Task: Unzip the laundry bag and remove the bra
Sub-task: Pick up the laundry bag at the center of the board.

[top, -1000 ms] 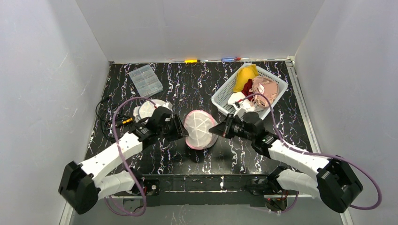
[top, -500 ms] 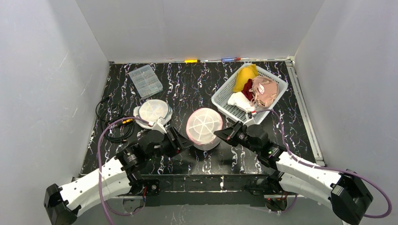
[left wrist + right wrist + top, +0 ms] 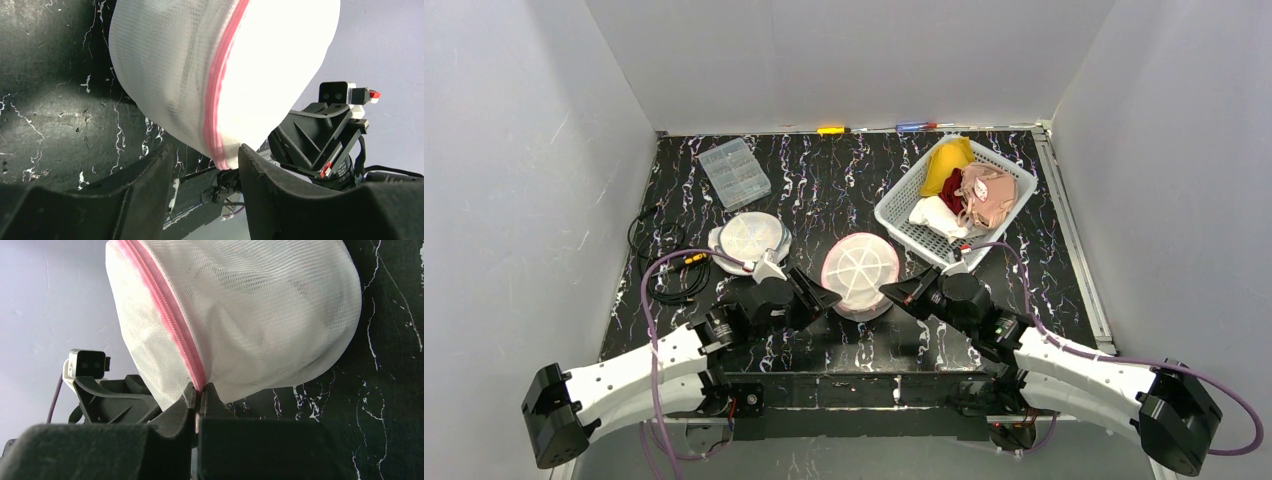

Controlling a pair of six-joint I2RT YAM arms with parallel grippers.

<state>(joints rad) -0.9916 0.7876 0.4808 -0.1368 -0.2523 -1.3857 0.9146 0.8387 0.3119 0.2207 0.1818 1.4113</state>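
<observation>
The laundry bag (image 3: pixel 860 272), a white mesh dome with a pink zipper (image 3: pixel 165 310), is held up over the black marbled table between both grippers. My right gripper (image 3: pixel 887 291) is at its right edge. In the right wrist view this gripper (image 3: pixel 200 390) is shut on the pink zipper seam at the bag's (image 3: pixel 270 315) lower rim. My left gripper (image 3: pixel 829 297) sits at the bag's left edge. In the left wrist view its jaws (image 3: pixel 207 150) stand apart, and the bag's (image 3: pixel 200 65) pink seam end touches the right fingertip (image 3: pixel 245 150). The bra is hidden.
A white basket (image 3: pixel 904 215) holding clothes stands at the back right. A second round mesh bag (image 3: pixel 749 236) lies left of centre, with black cables (image 3: pixel 659 270) beside it. A clear compartment box (image 3: pixel 734 171) sits at the back left, markers (image 3: pixel 831 130) along the back wall.
The bag, held up and tilted between both grippers a second ago, is still held up by the right one. The left gripper let go, drew back, then came forward again to the bag's edge.
</observation>
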